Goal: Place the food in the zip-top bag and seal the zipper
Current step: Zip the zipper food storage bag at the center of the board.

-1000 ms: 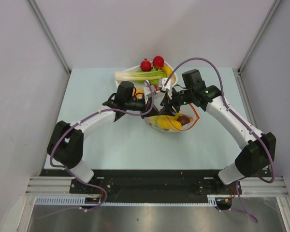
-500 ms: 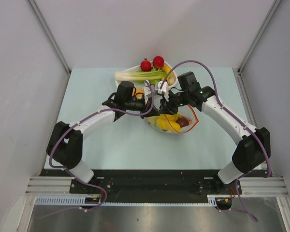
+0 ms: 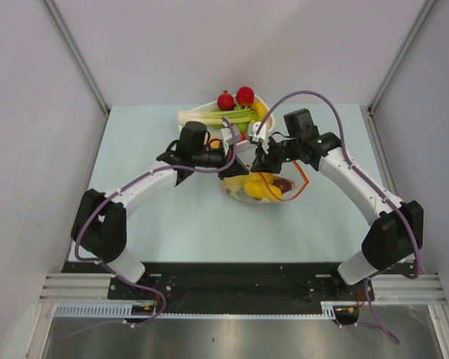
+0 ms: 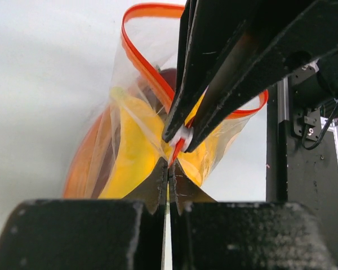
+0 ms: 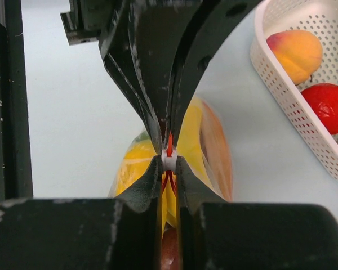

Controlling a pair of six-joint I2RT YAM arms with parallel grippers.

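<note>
Pinching: left gripper (image 4: 169, 178) and right gripper (image 5: 169, 166) meet tip to tip on the zipper (image 4: 152, 7), both clamped narrow.
Left gripper: fingers pressed together on the orange-red strip.
Right gripper: fingers closed round a small white slider (image 5: 169, 161) on the same strip.
Zip-top bag (image 3: 266, 188): about mid-tabletop (image 3: 172, 224), a little toward the far edge, under the two grippers. Beyond the pinch the mouth loops open.
Food: yellow banana bunch (image 4: 132, 157) and a dark piece (image 3: 284, 184), both inside the bag.
Basket (image 5: 281, 84): white, perforated, at the middle of the far edge, just beyond the bag. It holds a leek (image 3: 209, 117), red pieces and a peach-coloured piece (image 5: 296, 53).
</note>
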